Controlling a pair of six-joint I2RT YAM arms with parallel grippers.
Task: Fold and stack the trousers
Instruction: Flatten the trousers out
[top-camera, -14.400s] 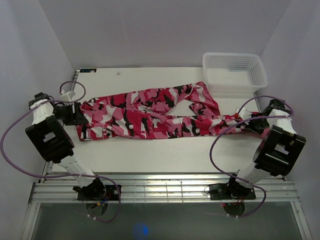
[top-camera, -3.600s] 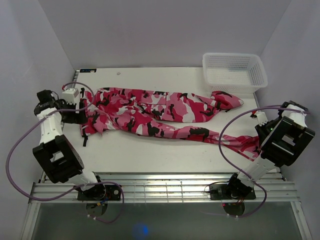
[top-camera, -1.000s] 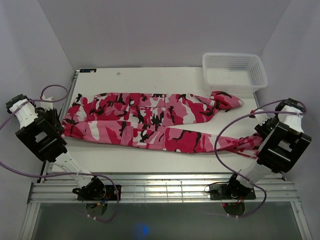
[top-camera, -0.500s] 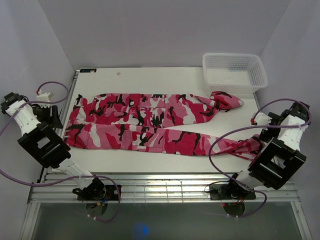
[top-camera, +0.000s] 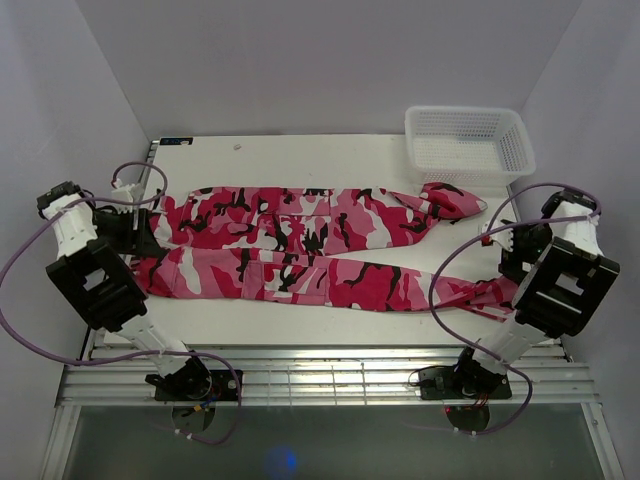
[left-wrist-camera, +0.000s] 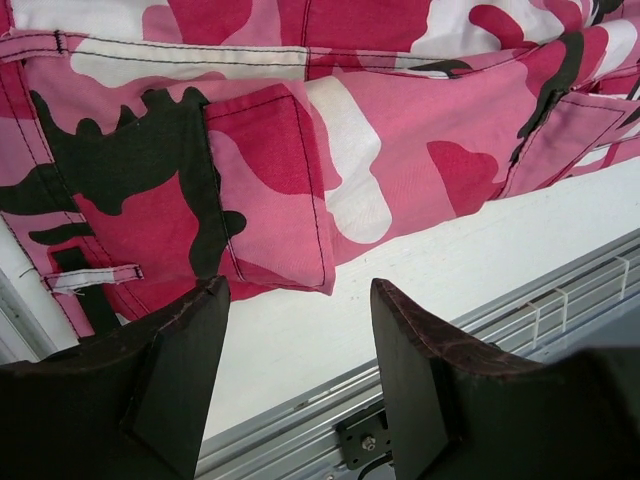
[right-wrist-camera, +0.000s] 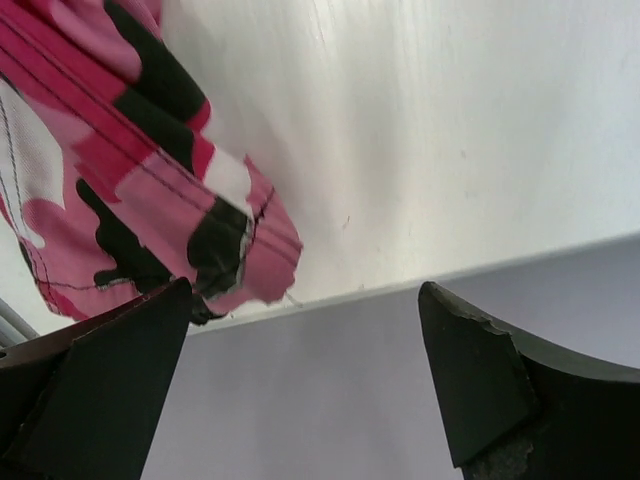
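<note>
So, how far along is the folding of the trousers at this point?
Done: the camouflage trousers lie spread flat along the table, waist at the left, the two legs side by side. In hand: nothing; the left gripper and the right gripper both stand open, one at each end of the cloth. Left: every fold and the stacking; no fold shows yet.

Left arm (top-camera: 90, 285), right arm (top-camera: 565, 285): white links, black housings, purple cables (top-camera: 431, 292), dark wedge jaws
</note>
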